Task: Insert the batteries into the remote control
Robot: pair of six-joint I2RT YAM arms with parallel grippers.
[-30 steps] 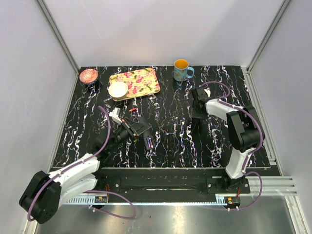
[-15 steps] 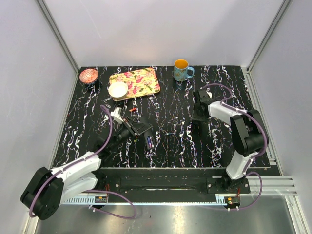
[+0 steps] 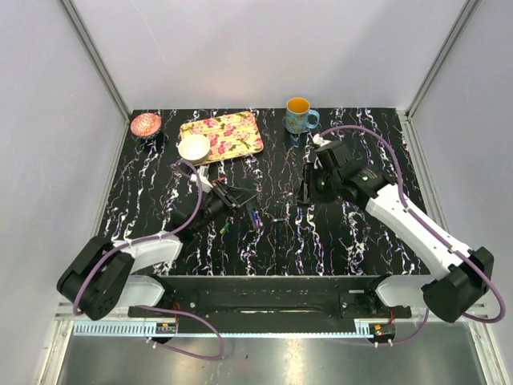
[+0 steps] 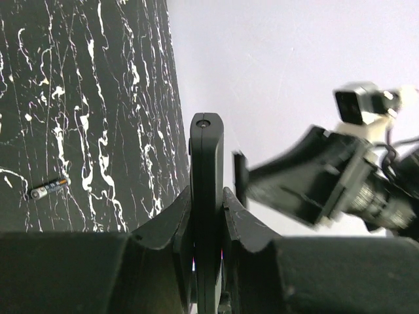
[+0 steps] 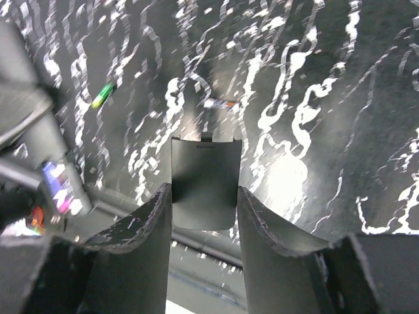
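My left gripper is shut on the slim black remote control, held edge-on and lifted off the table. A purple-blue battery shows at the gripper's tip; I cannot tell whether it sits in the remote. A green-yellow battery lies on the table below it. Another small battery lies between the arms. My right gripper is shut on a thin black cover plate, above the table and facing the left gripper.
A flowered tray with a white dish is at the back left, and a pink bowl sits beside it. A blue mug stands at the back middle. Metal rails edge the black marbled table.
My right arm has swung left toward the table's middle with the cover plate. My left gripper has moved farther back and right with the remote.
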